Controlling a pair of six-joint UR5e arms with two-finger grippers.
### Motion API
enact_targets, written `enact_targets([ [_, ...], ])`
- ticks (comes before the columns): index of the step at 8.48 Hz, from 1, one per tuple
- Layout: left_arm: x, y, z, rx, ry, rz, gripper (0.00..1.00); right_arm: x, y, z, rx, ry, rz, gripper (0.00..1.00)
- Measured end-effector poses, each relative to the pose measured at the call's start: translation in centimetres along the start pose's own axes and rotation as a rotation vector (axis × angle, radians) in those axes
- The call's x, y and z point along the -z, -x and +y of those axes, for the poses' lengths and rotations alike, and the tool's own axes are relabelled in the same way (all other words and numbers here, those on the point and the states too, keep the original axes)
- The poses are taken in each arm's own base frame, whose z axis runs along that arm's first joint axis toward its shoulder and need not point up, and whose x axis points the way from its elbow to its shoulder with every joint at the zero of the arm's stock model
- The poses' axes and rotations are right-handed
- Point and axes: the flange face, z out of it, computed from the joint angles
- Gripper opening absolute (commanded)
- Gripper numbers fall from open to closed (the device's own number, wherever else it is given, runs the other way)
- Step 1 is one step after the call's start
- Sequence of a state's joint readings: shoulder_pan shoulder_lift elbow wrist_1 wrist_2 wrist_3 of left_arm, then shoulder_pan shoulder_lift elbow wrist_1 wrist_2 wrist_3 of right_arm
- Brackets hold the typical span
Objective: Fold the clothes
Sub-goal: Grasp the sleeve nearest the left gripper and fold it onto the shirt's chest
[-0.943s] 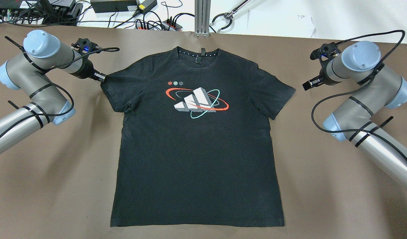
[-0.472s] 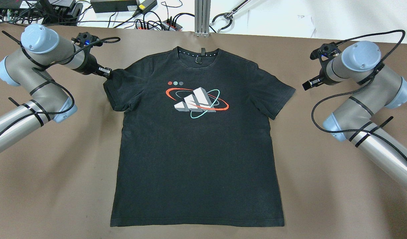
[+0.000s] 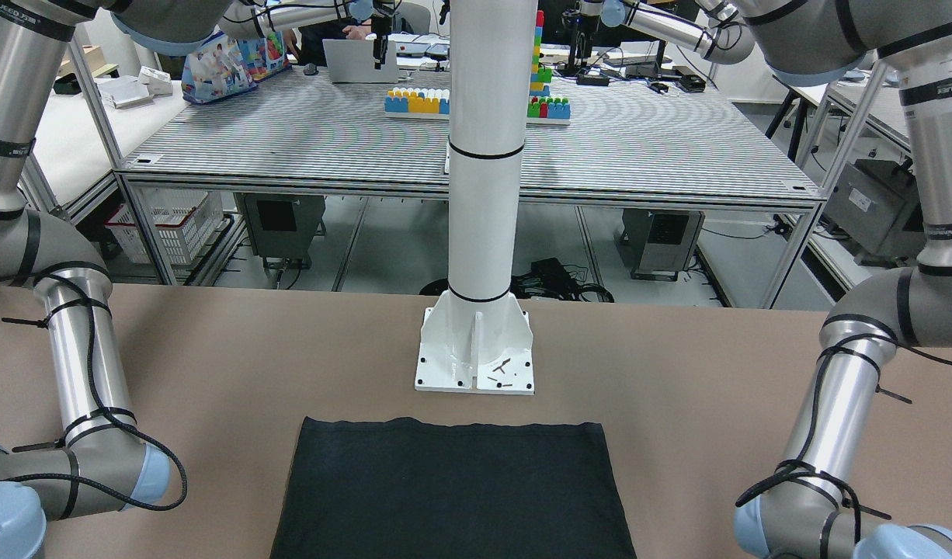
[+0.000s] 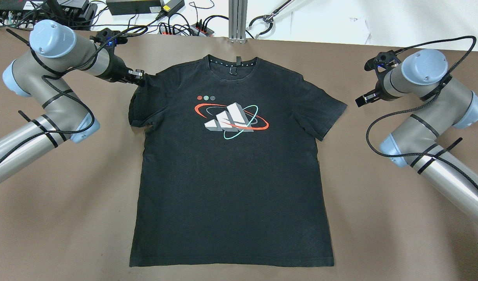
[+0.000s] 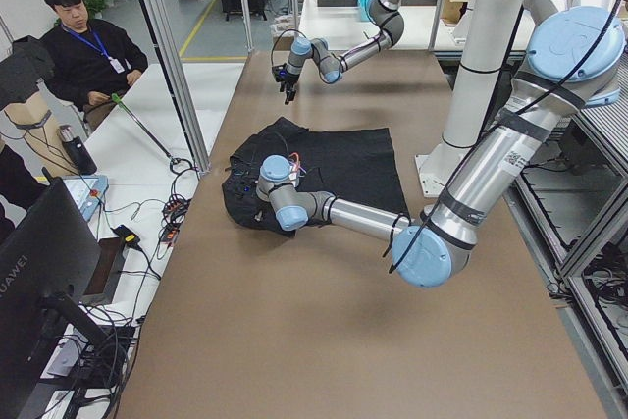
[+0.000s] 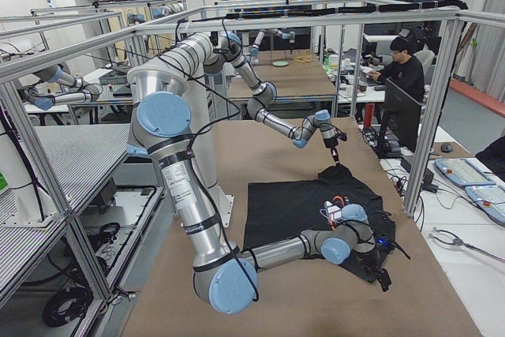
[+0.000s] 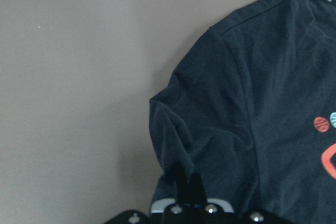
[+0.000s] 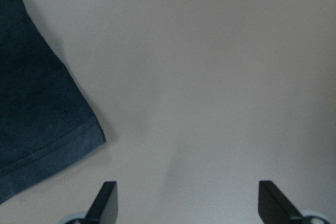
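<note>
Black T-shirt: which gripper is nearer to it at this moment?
Left. The left gripper is shut on the black T-shirt, pinching the fabric of one sleeve. The right gripper is open just outside the opposite sleeve, apart from it.

right gripper (image 8: 189, 203): fingers spread wide, above bare brown surface (image 8: 210, 66) | black shirt (image 8: 37, 103): hemmed corner lying flat, view's left side | gripper and shirt apart
</note>
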State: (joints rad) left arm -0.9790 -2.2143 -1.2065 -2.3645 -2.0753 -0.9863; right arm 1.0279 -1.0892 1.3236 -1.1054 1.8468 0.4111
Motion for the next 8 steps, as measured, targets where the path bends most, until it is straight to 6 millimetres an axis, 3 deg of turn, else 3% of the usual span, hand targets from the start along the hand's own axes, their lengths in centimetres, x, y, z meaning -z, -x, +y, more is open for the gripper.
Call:
enact_targets([
  [5,-3.7,-14.5,3.7,0.097,-0.034,-0.033,0.00,-0.2,-0.3,0.5,-0.001,0.003,0.004,0.94],
  [6,-4.6,-16.8,5.0,0.102,-0.035,-0.030,0.00,-0.2,-0.3,0.5,-0.001,0.003,0.004,0.94],
  [8,-5.9,-19.0,6.9,0.116,-0.036,-0.029,0.00,-0.2,-0.4,0.6,-0.001,0.003,0.007,0.94],
])
